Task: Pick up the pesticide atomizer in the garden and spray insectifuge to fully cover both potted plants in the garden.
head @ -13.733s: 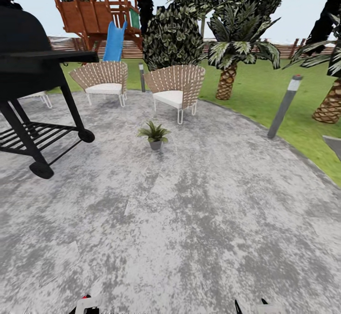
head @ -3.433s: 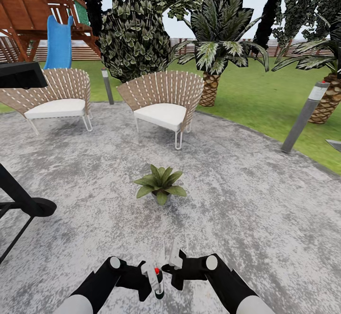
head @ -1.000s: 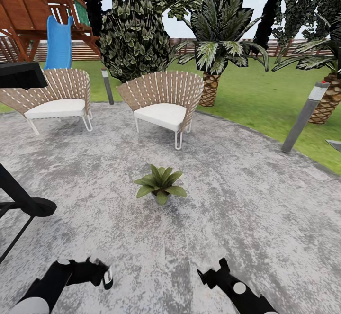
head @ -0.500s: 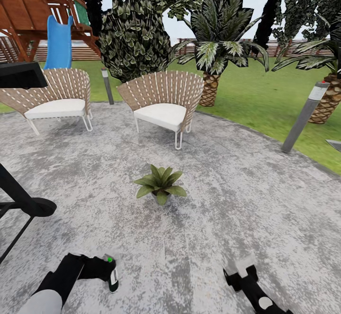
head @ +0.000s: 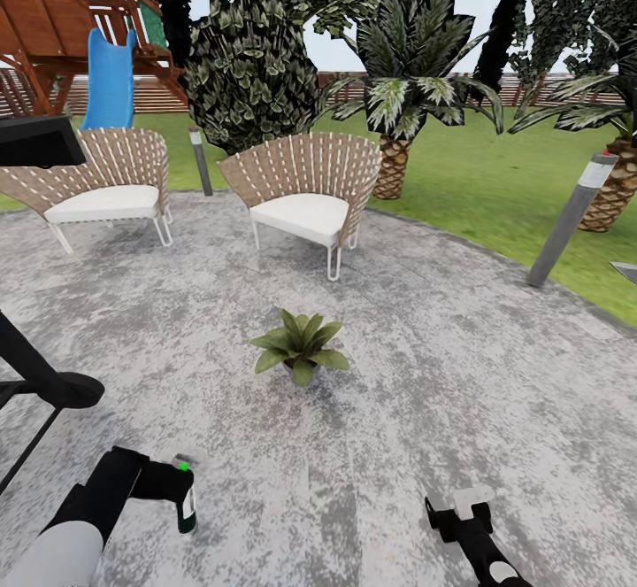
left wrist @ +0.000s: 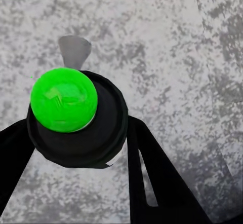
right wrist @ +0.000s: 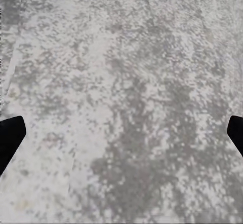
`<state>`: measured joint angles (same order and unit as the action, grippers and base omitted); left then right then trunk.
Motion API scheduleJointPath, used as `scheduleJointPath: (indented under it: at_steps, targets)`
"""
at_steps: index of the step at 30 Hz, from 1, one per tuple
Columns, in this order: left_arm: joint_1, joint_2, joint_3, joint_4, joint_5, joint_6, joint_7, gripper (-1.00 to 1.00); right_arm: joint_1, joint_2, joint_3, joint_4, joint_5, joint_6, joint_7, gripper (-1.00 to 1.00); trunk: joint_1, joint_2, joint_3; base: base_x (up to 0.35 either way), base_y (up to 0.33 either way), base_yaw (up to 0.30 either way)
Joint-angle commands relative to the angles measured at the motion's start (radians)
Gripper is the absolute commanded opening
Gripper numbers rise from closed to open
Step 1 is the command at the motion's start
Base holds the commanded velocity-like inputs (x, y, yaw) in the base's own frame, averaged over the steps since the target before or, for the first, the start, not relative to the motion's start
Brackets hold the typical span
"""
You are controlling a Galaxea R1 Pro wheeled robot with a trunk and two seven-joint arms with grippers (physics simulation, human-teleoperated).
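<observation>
Holding the spray bottle (head: pixel 186 509) upright in my left gripper (head: pixel 180 487), I see the plant (head: pixel 299 345) at twelve o'clock; my right gripper (head: pixel 469 505) spreads wide, empty.

Patio (head: pixel 425 410): round, mottled grey stone, bordered by lawn (head: pixel 478 180) at its far and right edge; the same stone surface appears in both wrist views.

Standing directly on the patio:
- One potted plant (head: pixel 299 352), a low green rosette, pot barely visible, near the middle, apart from everything else.
- Wicker chair (head: pixel 305 193) with white cushion, on thin pale legs, behind the plant.
- Second wicker chair (head: pixel 97 180), same kind, to the left of the first, near the far edge.
- Black grill (head: pixel 40 374), at the left edge, one wheel and frame legs on the stone.

At the patio's border: two grey bollard lights (head: pixel 566 220), one right, one between the chairs.
</observation>
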<state>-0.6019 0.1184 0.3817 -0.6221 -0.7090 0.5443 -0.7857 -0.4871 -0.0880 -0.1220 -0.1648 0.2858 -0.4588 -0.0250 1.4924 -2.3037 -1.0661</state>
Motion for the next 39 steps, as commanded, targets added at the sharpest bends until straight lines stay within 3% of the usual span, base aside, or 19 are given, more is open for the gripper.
scheduleJointPath:
  at_steps: [1, 4, 7, 10, 15, 18, 19, 20, 21, 26, 27, 39]
  targets:
    - [-0.003, 0.0, 0.004, -0.02, -0.007, 0.035, -0.009, -1.0, -0.001, 0.003, -0.007, 0.001, 0.01, -0.004, -0.003, 1.0, 0.0, 0.0, -0.001, 0.284, 0.084, 0.0]
    - [-0.014, 0.001, -0.004, -0.041, -0.007, 0.086, -0.011, -1.0, -0.001, 0.004, -0.007, 0.001, 0.009, -0.003, -0.003, 1.0, 0.0, 0.0, -0.001, 0.307, 0.09, 0.0]
    - [-0.043, 0.002, -0.07, -0.05, -0.007, 0.115, -0.017, -1.0, -0.001, 0.005, -0.008, 0.002, 0.0, -0.003, -0.004, 1.0, 0.0, 0.0, -0.001, 0.326, 0.029, 0.0]
    - [-0.056, 0.003, -0.105, -0.053, -0.01, 0.121, -0.042, -1.0, -0.001, 0.003, -0.008, 0.002, -0.046, -0.002, -0.004, 1.0, 0.0, 0.0, -0.001, 0.334, 0.006, 0.0]
    - [-0.06, 0.027, -0.112, -0.054, -0.007, 0.122, -0.054, -1.0, -0.001, -0.001, -0.008, 0.002, -0.069, -0.001, -0.003, 1.0, 0.0, 0.0, -0.001, 0.337, 0.001, 0.0]
    - [-0.095, 0.041, -0.115, -0.053, -0.01, 0.122, -0.112, -1.0, -0.001, -0.002, -0.008, 0.003, -0.071, -0.001, -0.003, 1.0, 0.0, 0.0, -0.001, 0.337, 0.0, 0.0]
    - [-0.107, 0.052, -0.115, -0.053, -0.036, 0.123, -0.163, -1.0, -0.001, -0.002, -0.008, 0.005, -0.071, -0.001, -0.003, 1.0, 0.0, 0.0, -0.001, 0.337, 0.0, 0.0]
    - [-0.11, 0.055, -0.114, -0.053, -0.143, 0.124, -0.233, -1.0, -0.001, -0.001, -0.007, 0.039, -0.071, -0.001, -0.003, 1.0, 0.0, 0.0, -0.001, 0.337, -0.055, 0.0]
    - [-0.111, 0.056, -0.113, -0.055, -0.168, 0.124, -0.275, -1.0, -0.001, -0.001, -0.007, 0.045, -0.071, -0.001, -0.003, 1.0, 0.0, 0.0, -0.001, 0.336, -0.084, 0.0]
    - [-0.111, 0.06, -0.113, -0.081, -0.18, 0.124, -0.298, -1.0, -0.001, -0.001, -0.007, 0.046, -0.072, -0.001, -0.003, 1.0, 0.0, 0.0, -0.001, 0.335, -0.086, 0.0]
    - [-0.111, 0.068, -0.114, -0.088, -0.211, 0.124, -0.302, -1.0, -0.001, -0.002, -0.008, 0.048, -0.072, -0.001, -0.004, 1.0, 0.0, 0.0, -0.001, 0.338, 0.0, 0.0]
    - [-0.111, 0.078, -0.115, -0.088, -0.214, 0.123, -0.302, -1.0, -0.001, -0.002, -0.008, 0.048, -0.072, -0.001, -0.004, 1.0, 0.0, 0.0, -0.001, 0.111, 0.0, 0.0]
